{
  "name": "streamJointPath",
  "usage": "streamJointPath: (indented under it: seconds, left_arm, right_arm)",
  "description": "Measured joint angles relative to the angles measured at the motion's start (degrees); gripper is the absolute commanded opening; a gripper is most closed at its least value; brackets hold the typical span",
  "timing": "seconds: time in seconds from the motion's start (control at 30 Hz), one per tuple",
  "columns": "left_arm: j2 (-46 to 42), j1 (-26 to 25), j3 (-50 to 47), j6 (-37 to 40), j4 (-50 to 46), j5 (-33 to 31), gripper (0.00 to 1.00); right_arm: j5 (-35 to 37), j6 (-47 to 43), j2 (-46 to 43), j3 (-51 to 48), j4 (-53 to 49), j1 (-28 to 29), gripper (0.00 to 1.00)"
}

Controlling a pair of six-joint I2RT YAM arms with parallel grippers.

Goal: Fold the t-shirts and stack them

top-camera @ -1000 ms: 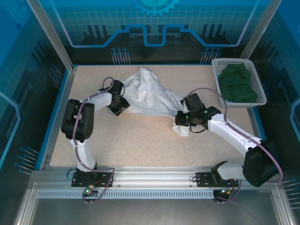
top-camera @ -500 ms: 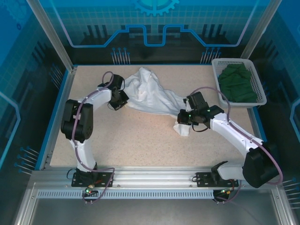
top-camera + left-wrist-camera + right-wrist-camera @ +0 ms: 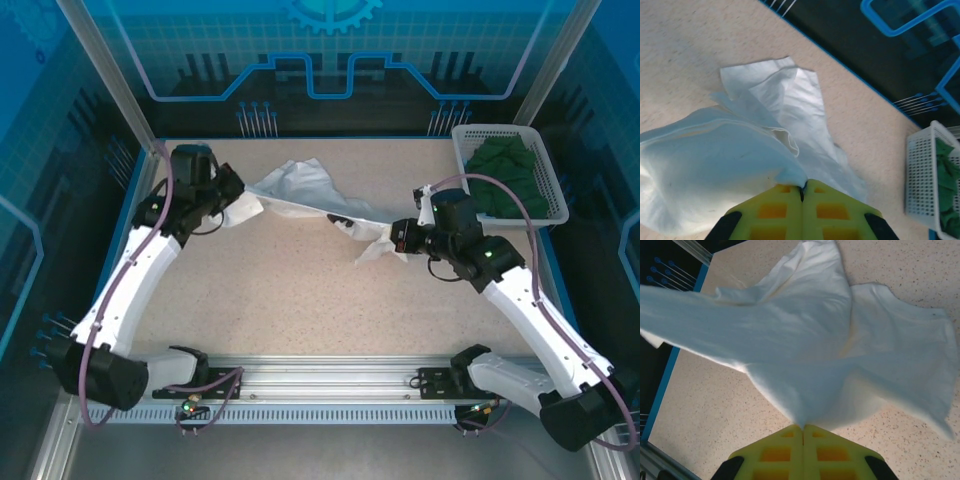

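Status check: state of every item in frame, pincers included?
white t-shirt: unfolded, stretched between both pincers
dark green t-shirt: crumpled, lying in the basket
basket: upright, holding the dark green t-shirt
left pincer: shut on the white t-shirt
right pincer: shut on the white t-shirt

Support: table [image 3: 300,300], a flat top of speckled beige with a blue rim [image 3: 128,250] on the left, far and right sides and an aluminium rail [image 3: 330,372] along the near edge.

On it: white t-shirt [image 3: 300,188], crumpled and unfolded, stretched across the far half from left of centre to right of centre. Its far lobe lay spread on the surface, while both ends were raised off it. A loose flap hung down near the centre; contact there could not be judged.

Also on it: white lattice basket [image 3: 463,165], upright in the far right corner at the right edge, apart from the white t-shirt.
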Motion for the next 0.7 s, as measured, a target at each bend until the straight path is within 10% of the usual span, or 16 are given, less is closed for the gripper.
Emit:
streamJointPath:
  seconds: [0.7]
  left_arm:
    - [-14.3, 0.0, 10.0, 8.0, -4.9, 3.5, 0.0]
  right_arm:
    - [9.8, -2.5, -2.0, 17.2, -7.6, 8.8, 0.0]
